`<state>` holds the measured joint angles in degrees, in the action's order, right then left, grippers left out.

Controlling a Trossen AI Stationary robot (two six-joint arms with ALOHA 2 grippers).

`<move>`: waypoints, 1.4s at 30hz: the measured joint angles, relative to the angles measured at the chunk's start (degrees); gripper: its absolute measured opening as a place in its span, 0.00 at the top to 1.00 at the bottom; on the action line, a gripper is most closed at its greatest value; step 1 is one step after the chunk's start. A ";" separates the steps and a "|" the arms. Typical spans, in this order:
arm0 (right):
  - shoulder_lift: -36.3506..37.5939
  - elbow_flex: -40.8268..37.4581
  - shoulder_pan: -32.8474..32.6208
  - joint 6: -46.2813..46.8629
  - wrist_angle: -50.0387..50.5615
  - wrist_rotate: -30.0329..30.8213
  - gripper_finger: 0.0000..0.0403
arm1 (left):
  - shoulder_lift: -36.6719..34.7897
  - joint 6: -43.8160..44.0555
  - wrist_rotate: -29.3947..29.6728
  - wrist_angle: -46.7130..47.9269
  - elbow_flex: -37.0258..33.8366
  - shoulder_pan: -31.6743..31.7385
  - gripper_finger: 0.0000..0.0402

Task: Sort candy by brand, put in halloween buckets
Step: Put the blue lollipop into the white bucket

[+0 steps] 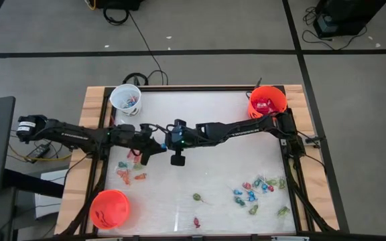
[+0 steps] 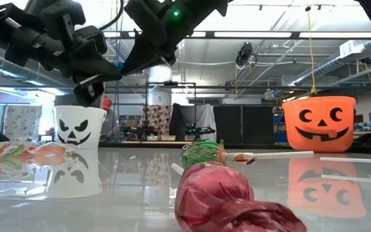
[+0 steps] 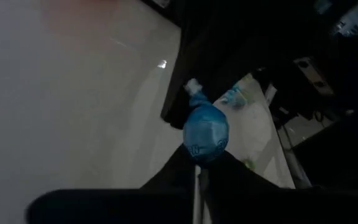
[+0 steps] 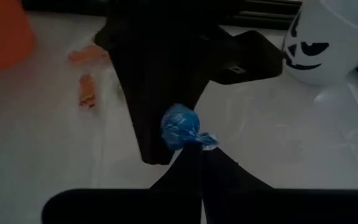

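Over mid-worktop (image 1: 206,167), at five o'clock from the white bucket (image 1: 112,98): left gripper (image 3: 199,171) and right gripper (image 4: 201,158), jaws of both pinched narrow on one blue lollipop (image 3: 205,132). Probably handles light, hard-headed and slick in its crinkly wrap; best taken by the thin, stiff stick.

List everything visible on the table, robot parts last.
white bucket: one, white, back left corner
orange buckets: two, orange; back right, front left
small wrapped pieces: several, orange-red, left of middle
loose lollipops: cluster, blue and green, front right
green lollipop: one, front middle
red lollipop: one, front edge
blue lollipop: one, held above mid-table
left gripper: shut on blue lollipop
right gripper: shut on its stick
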<state>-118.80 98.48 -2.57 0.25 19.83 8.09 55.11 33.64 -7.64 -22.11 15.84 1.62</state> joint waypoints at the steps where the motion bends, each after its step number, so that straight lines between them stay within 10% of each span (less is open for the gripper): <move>1: 0.00 0.00 0.15 0.98 0.15 -0.01 0.98 | 0.00 0.51 0.03 0.01 0.00 0.55 0.97; 9: 0.00 0.02 2.55 18.74 8.26 -2.23 0.69 | -2.38 0.78 2.62 6.50 4.53 9.14 0.98; 16: 0.00 -0.02 3.65 21.94 15.56 -4.95 0.51 | -3.23 -3.31 12.25 31.91 18.76 22.80 0.97; 21: 0.00 -0.02 4.72 20.27 15.98 -5.42 0.50 | -0.41 -11.23 19.86 53.55 30.50 34.94 0.97; 26: 0.00 -0.02 6.79 18.03 15.91 -6.58 0.50 | 4.82 -15.77 15.19 64.80 36.56 47.07 0.97; 42: 0.00 -0.02 12.05 10.75 20.47 -13.78 0.50 | 24.37 -10.90 12.43 65.77 38.05 57.61 0.82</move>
<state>-118.80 98.45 9.48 11.01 40.30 -5.69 79.49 22.74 4.80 43.66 53.89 59.24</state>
